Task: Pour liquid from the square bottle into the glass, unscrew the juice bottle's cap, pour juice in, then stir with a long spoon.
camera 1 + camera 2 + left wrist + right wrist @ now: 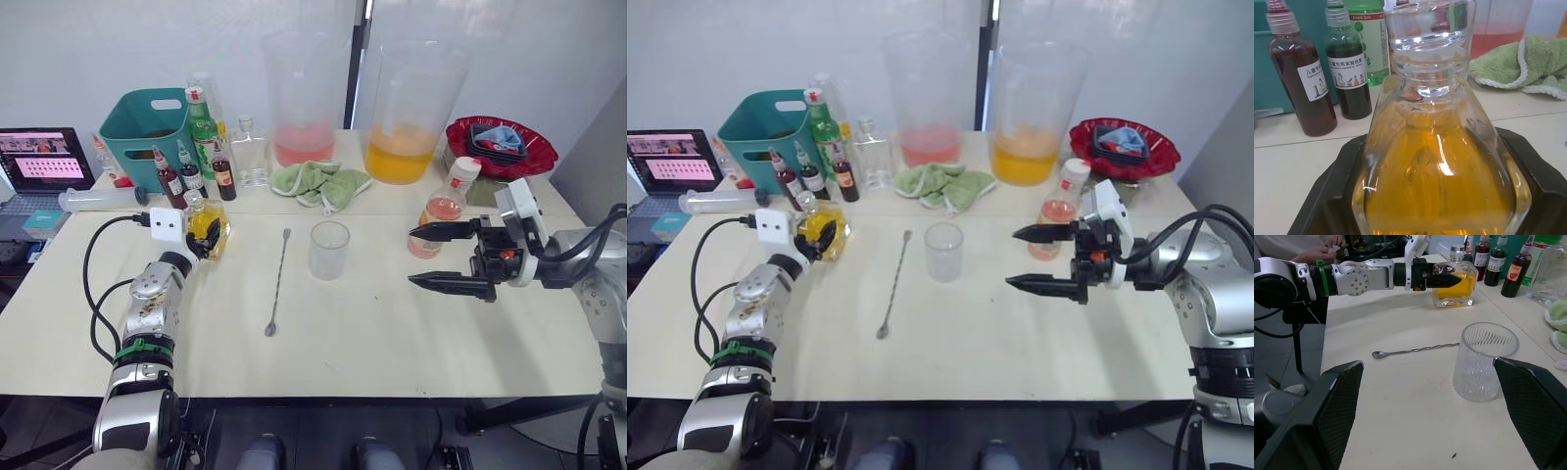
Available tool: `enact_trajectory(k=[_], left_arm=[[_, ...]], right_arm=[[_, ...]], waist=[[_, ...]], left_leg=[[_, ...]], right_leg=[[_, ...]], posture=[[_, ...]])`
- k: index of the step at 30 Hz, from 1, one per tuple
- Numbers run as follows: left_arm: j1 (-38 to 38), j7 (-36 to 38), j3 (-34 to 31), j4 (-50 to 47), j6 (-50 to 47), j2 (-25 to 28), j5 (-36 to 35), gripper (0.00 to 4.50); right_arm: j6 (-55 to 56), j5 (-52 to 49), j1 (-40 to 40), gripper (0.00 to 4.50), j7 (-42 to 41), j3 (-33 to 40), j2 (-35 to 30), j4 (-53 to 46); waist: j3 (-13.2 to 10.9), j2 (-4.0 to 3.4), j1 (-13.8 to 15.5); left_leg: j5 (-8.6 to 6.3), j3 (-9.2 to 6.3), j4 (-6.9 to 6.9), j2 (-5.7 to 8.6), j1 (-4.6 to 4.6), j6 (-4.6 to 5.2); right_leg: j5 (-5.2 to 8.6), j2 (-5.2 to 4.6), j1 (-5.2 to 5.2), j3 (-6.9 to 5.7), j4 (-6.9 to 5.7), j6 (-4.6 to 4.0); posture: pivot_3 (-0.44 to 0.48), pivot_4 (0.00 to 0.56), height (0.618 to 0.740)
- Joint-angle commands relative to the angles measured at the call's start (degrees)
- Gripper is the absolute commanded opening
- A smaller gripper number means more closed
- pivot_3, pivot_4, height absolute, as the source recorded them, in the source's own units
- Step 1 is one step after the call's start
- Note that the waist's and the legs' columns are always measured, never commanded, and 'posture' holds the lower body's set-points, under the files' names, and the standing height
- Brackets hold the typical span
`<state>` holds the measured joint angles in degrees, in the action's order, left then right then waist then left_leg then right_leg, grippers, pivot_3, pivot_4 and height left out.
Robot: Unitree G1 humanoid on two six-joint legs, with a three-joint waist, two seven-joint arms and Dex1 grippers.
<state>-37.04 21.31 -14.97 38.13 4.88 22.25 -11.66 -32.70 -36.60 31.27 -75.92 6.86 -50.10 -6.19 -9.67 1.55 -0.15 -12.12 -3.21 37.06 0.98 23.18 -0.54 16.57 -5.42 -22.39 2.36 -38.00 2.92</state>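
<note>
While your left gripper [203,238], left of frame, clamps the square bottle [210,227], lift level toward the empty glass [328,250] at centre; right gripper [446,258] waits, jaws apart.

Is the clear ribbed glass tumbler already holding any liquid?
No: the clear ribbed glass tumbler stands empty on the pale table, its bottom showing clear through its walls.

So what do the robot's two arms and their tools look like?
Both arms are silver-grey metal with looping black cables. The left arm has a green band near the wrist and a white camera block. The left tool and right tool each have two black fingers; the right wrist also carries a white block.
</note>
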Motion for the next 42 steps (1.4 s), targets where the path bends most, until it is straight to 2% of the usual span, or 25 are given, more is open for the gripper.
enact_trajectory(k=[1, 4, 8, 12, 16, 20, 24, 30, 36, 42], left_arm=[[0.93, 0.43, -1.85, -6.27, 1.83, 1.01, -2.1, 2.79], [3.69, 3.53, -1.97, -14.52, -1.17, 1.56, -5.14, 2.79], [7.69, 5.94, -1.96, -23.85, -4.9, 2.65, -7.63, 2.79], [17.06, 14.04, -1.99, -41.28, -11.17, 5.14, -16.1, 2.79], [22.54, 20.39, 1.3, -52.93, -19.92, 8.78, -22.89, 2.79], [22.56, 26.64, 7.66, -59.99, -26.82, 12.28, -26.0, 2.79], [18.97, 30.42, 12.42, -60.25, -28.94, 12.48, -25.86, 2.79], [12.54, 35.4, 21.64, -54.08, -26.12, 8.46, -20.01, 2.79], [7.9, 38.85, 26.51, -43.43, -21.14, 3.2, -14.66, 2.79], [7.49, 43.59, 28.53, -36.64, -15.69, 0.41, -11.31, 2.79]], right_arm=[[0.76, -0.06, 2.13, 4.5, -0.02, 0.19, -0.27, -0.3], [0.62, -0.18, 2.77, 4.5, -0.28, -0.38, 0.05, 0.06], [0.69, -0.18, 3.05, 4.5, -0.44, -0.82, 0.25, 0.41], [0.18, -0.68, 2.62, 4.5, -0.14, -0.74, 0.64, 0.27], [-0.02, -1.02, 1.54, 4.5, 0.22, -0.46, 0.94, -0.6], [-0.96, -2.14, 0.29, 4.5, 0.89, 0.13, 0.69, -2.97], [-1.9, -3.19, -1.46, 4.5, 2.44, 1.69, 0.07, -5.24], [-4.17, -5.33, -6.17, 4.5, 6.13, 5.63, -0.97, -10.56], [-6.47, -7.74, -12.07, 4.5, 9.63, 10.27, -2.12, -15.72], [-7.71, -9.5, -14.4, 4.5, 12.39, 12.11, -3.0, -18.28]], waist=[[-0.02, 0.03, -0.22], [-0.09, 0.17, -0.54], [-0.13, 0.27, -0.5], [-0.15, 0.32, -0.73], [-0.16, 0.31, -0.43], [-0.2, 0.24, 0.58], [-0.2, 0.24, 0.48], [-0.19, 0.23, 0.64], [-0.19, 0.22, 0.68], [-0.19, 0.22, 0.49]], left_leg=[[0.0, -0.01, 0.0, 0.0, 0.03, 0.0], [0.0, -0.03, -0.01, 0.0, 0.22, 0.0], [0.01, -0.09, 0.15, 0.0, 0.89, -0.01], [-0.01, -0.19, 0.25, -0.02, 1.13, 0.02], [-0.02, -0.28, 0.25, -0.01, 1.1, 0.04], [0.01, -0.13, 0.48, 0.0, 1.04, 0.01], [0.0, -0.09, 0.7, -0.07, 1.01, 0.02], [0.0, -0.04, 0.76, -0.06, 1.02, 0.05], [-0.02, -0.04, 0.76, -0.06, 1.03, 0.09], [-0.01, -0.01, 0.78, -0.06, 1.03, 0.09]], right_leg=[[0.0, 0.0, -0.03, 0.0, 0.0, 0.0], [-0.01, -0.02, -0.25, 0.02, -0.03, 0.0], [-0.15, -0.02, -0.93, 0.01, -0.14, -0.02], [-0.32, -0.04, -1.15, 0.11, -0.11, 0.02], [-0.34, -0.07, -1.16, 0.15, -0.07, 0.04], [-0.34, -0.01, -0.86, -0.01, -0.03, 0.05], [-0.34, 0.12, -0.76, 0.01, -0.04, 0.05], [-0.35, 0.14, -0.74, 0.02, -0.08, 0.07], [-0.35, 0.14, -0.76, 0.03, -0.1, 0.07], [-0.35, 0.14, -0.75, 0.04, -0.09, 0.07]], posture=[[0.0, 0.15, 0.74], [0.0, 0.15, 0.74], [0.0, 0.15, 0.74], [0.0, 0.15, 0.74], [0.0, 0.15, 0.74], [0.0, 0.15, 0.74], [0.0, 0.15, 0.74], [0.0, 0.15, 0.74], [0.0, 0.15, 0.74], [0.0, 0.15, 0.74]])
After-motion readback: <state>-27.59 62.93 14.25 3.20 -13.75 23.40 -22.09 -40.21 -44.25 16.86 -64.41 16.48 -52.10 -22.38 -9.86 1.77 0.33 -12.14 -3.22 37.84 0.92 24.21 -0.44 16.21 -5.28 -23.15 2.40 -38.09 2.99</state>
